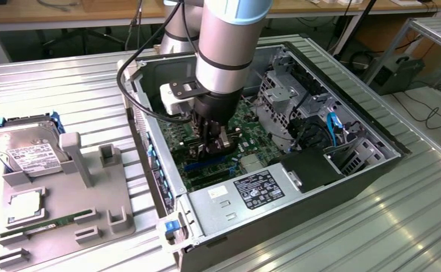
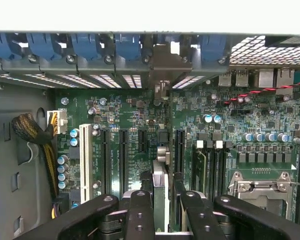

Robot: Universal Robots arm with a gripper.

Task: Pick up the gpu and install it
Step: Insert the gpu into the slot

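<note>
The gpu (image 2: 160, 172) shows edge-on in the wrist view as a thin upright card between the black fingers (image 2: 140, 215). Its silvery bracket (image 2: 164, 62) stands against the case's rear slot openings. My gripper (image 2: 162, 212) is shut on the card's sides and holds it down at the green motherboard (image 2: 140, 115), between the black expansion slots (image 2: 123, 160). In the exterior view my gripper (image 1: 214, 143) reaches straight down into the open computer case (image 1: 371, 170), low over the board's slot area.
A grey fixture tray (image 1: 61, 198) at the exterior view's left carries a hard drive (image 1: 28, 150), a processor (image 1: 25, 203) and a green memory stick (image 1: 46, 222). Inside the case are the power supply (image 1: 251, 190), a drive cage (image 1: 281, 96), a white slot (image 2: 85, 155) and a cable bundle (image 2: 30, 130).
</note>
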